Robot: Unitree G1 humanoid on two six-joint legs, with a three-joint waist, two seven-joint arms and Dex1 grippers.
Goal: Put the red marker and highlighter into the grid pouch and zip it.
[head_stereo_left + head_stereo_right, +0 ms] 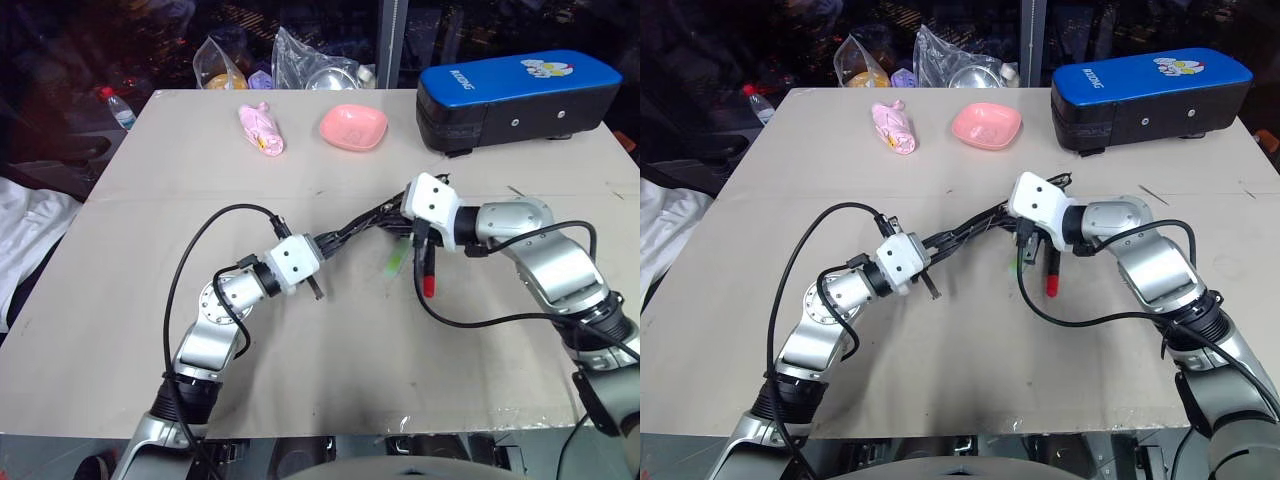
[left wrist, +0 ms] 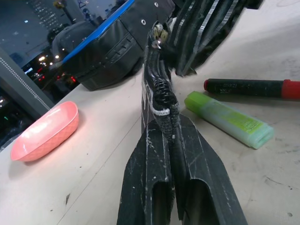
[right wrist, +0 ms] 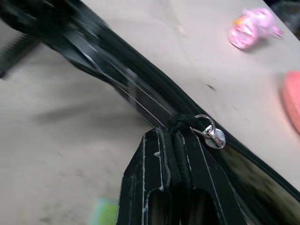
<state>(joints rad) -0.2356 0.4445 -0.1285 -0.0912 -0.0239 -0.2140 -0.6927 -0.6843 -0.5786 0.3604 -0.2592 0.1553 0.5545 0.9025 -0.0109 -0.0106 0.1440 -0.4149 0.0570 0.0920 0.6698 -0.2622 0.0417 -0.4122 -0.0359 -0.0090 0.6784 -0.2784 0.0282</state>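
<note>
Your left gripper [image 1: 318, 290] and right gripper [image 2: 185, 70] both pinch shut on the grid pouch [image 1: 350, 232], stretched in the air between them. Under the pouch's right end, the red marker [image 1: 427, 270] and highlighter [image 1: 397, 261] lie side by side on the table [image 1: 180, 180].

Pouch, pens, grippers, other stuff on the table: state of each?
Pouch: held off the table, stretched between both grippers.
Left gripper: shut on the pouch's edge.
Right gripper: shut on the pouch by the zipper pull.
Marker: lying on the table, not in the pouch.
Highlighter: lying beside the marker, capped.
Blue case: closed.
Pink dish: upright.
</note>
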